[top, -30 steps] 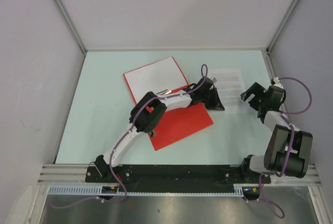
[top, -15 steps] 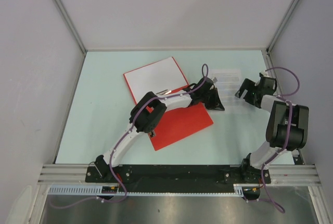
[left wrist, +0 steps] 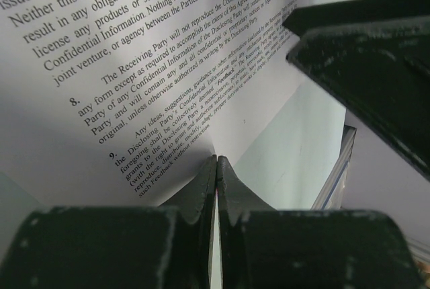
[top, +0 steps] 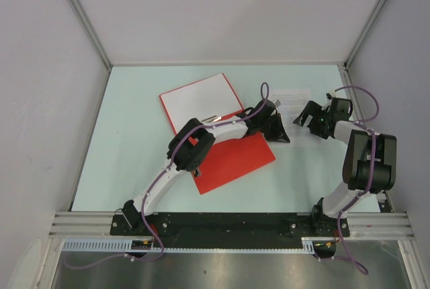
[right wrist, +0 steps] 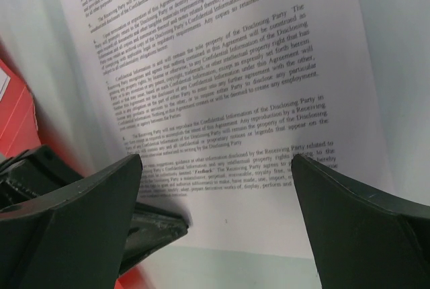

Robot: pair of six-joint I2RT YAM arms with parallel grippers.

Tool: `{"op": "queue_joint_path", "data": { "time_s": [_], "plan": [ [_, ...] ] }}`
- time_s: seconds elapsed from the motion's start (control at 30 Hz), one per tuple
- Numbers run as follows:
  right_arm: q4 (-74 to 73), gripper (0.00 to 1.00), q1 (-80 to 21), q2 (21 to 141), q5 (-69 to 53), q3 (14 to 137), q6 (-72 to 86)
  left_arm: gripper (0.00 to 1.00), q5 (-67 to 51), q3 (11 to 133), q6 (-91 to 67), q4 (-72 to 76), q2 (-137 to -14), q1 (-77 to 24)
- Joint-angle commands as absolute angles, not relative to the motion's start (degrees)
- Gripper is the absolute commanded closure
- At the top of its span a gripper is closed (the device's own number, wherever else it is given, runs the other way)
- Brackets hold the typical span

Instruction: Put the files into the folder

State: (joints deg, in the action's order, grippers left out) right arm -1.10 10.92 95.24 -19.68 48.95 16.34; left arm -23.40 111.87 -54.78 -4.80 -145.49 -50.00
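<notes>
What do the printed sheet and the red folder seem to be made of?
The printed sheet: probably thin matte paper; it bends softly and carries fine black print. The red folder: likely smooth plastic or coated card; flat, evenly bright colour, too distant to be sure.

This is a robotics lab test cell rather than a lived-in room. The pale green counter (top: 134,141) is boxed in on three sides by plain grey wall panels (top: 222,13) held in bare aluminium posts (top: 80,17). Along the counter's near edge runs a slotted aluminium rail (top: 87,222) carrying a black base plate (top: 228,222). Bolted to it are a left arm (top: 191,144) and a right arm (top: 368,168), both trailing loose purple cables (top: 356,89). Outside that edge lies a toothed cable duct (top: 201,245).
</notes>
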Motion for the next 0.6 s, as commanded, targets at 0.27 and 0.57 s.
{"op": "queue_joint_path", "data": {
  "time_s": [0.27, 0.57],
  "plan": [
    [-4.5, 0.00, 10.9, 90.3, -2.7, 50.4, 12.5, 0.87, -22.2, 111.4, -47.3, -11.4, -141.3, -49.8],
    [-6.9, 0.00, 11.9, 93.9, -4.7, 51.1, 13.7, 0.50, -22.0, 122.4, -44.6, -13.9, -142.2, -49.5]
  ]
}}
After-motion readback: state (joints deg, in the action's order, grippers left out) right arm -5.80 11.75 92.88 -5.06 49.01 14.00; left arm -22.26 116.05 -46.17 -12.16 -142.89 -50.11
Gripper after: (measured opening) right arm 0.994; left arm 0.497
